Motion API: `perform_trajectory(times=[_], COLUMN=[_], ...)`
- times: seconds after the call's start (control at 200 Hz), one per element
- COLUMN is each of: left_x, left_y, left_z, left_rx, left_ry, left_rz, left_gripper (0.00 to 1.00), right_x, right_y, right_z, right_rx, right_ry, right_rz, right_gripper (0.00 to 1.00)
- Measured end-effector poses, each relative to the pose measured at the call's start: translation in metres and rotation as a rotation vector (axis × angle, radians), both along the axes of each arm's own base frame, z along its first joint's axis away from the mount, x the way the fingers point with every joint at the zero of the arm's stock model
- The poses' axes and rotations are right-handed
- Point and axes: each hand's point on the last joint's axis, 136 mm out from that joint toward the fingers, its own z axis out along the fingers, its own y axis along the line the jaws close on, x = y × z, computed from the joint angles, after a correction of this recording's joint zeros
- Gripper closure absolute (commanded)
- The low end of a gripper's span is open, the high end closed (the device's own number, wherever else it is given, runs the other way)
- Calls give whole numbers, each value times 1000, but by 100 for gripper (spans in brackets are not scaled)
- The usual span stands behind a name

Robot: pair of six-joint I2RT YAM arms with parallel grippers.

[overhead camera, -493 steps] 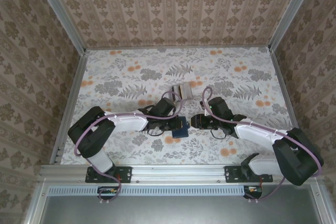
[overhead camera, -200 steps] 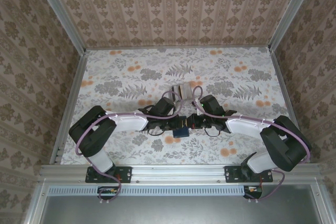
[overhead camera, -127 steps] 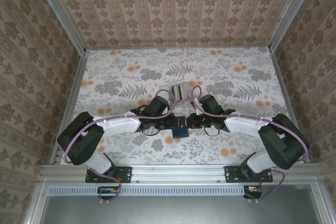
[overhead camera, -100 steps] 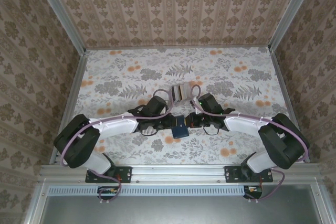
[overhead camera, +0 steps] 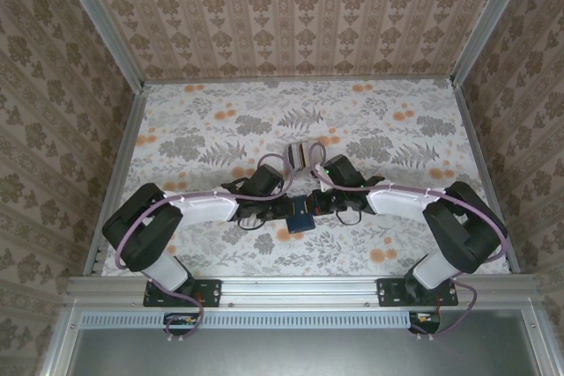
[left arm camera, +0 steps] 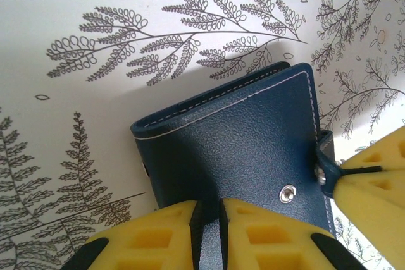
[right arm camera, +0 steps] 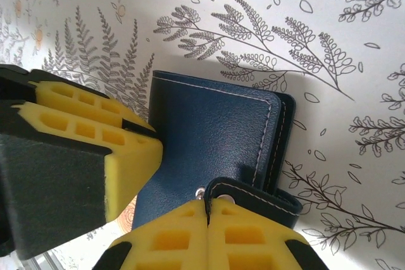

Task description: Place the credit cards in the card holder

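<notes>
Overhead, both arms are reaching inward and meeting at the blue card holder (overhead camera: 301, 216), which is lying on the floral tabletop (overhead camera: 203, 121) near the front.

The left gripper (overhead camera: 287, 210) is flanking it on one side, the right gripper (overhead camera: 316, 206) on the other.

The credit cards (overhead camera: 300, 155) are showing as narrow stripes just beyond the holder, apart from it.

Left wrist: yellow fingers (left arm camera: 158, 238) are slightly apart over the holder's face, with a sliver of blue leather between them.

Right wrist: yellow fingers (right arm camera: 253, 232) are pressing tight together, pinching the tip of the snap strap (right arm camera: 253, 195). The holder is lying folded, cover up.
</notes>
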Motion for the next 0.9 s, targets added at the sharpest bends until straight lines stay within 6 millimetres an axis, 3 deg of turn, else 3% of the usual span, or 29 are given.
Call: perform_trajectory(times=[0.9], left_x=[0], left_y=[-1], left_z=[0], left_rx=[-13], left_ry=[7], left_rz=[8], left_gripper=[82], right_x=[-5], right_y=[20], right_z=[-9], right_rx=[11], right_ry=[48], right_rz=[78], right_gripper=[100])
